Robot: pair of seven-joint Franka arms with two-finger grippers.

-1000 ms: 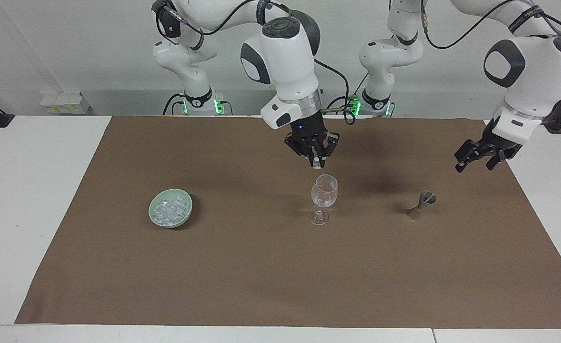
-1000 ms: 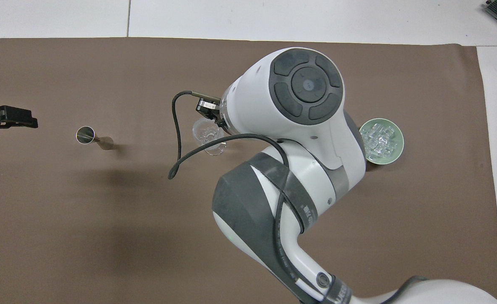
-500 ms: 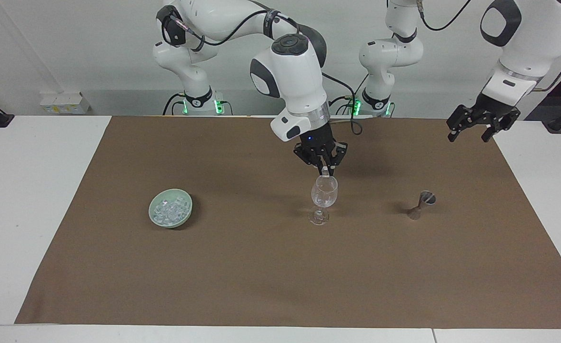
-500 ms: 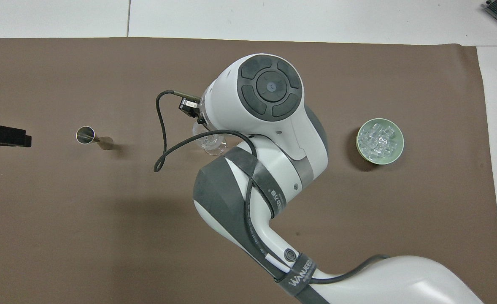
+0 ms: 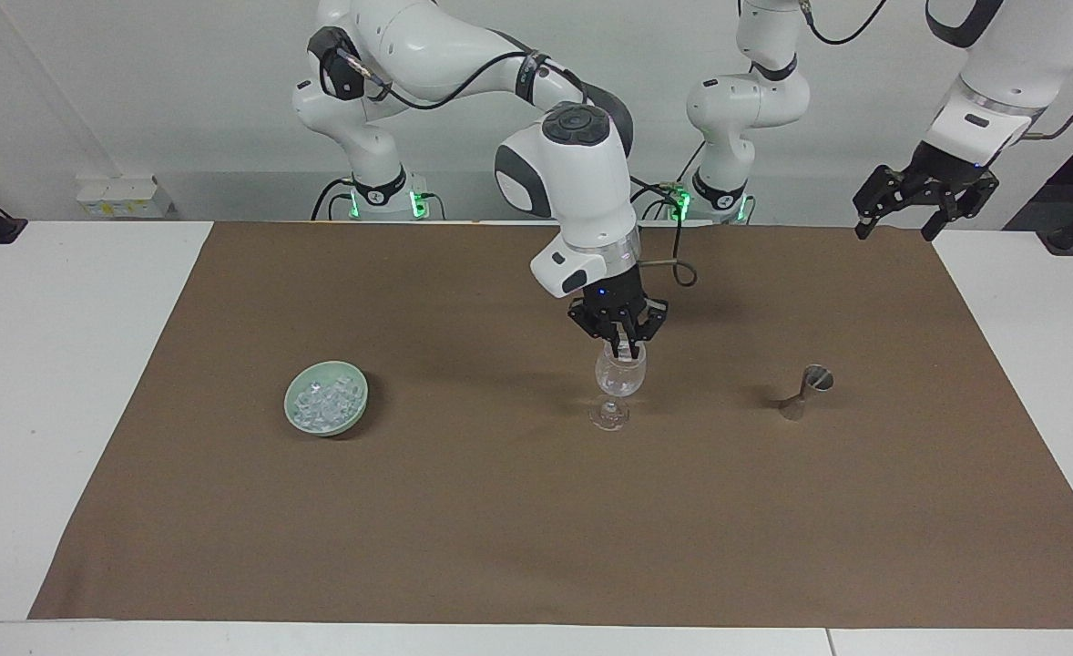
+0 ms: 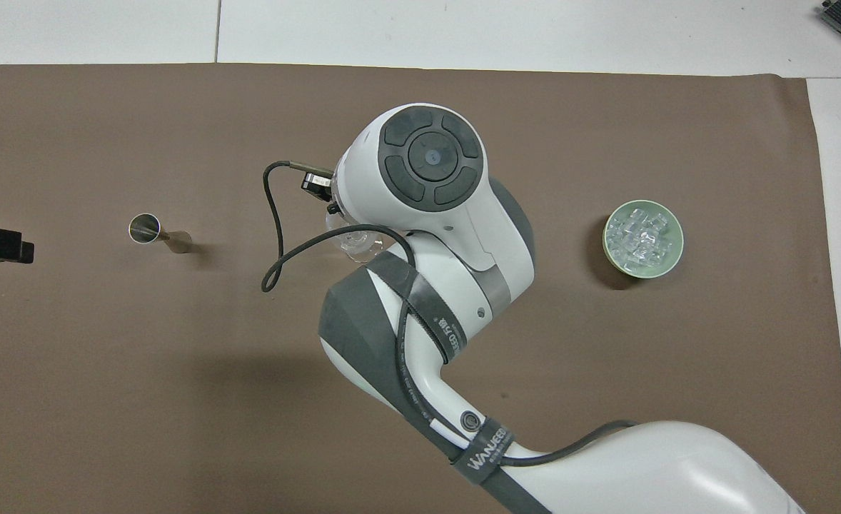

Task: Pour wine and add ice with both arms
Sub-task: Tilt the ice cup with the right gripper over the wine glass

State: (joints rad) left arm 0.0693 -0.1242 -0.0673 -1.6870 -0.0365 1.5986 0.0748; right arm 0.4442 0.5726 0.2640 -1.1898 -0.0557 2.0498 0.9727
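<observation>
One brown cloth [image 5: 500, 528] covers the white table [image 5: 63, 410], and beside it the left gripper [image 5: 924, 196] waits raised, claw spread wide. The right gripper [image 5: 620, 344] is pinched shut on an ice cube at the rim of the stemmed glass [image 5: 618, 387], which stands between the metal jigger [image 5: 805, 390] and the green bowl [image 5: 295, 412] of ice [image 5: 325, 401].

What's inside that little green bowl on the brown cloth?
The green bowl holds a heap of small clear ice cubes, which fill most of it. Nothing covers the bowl, though the cubes hide its bottom.
</observation>
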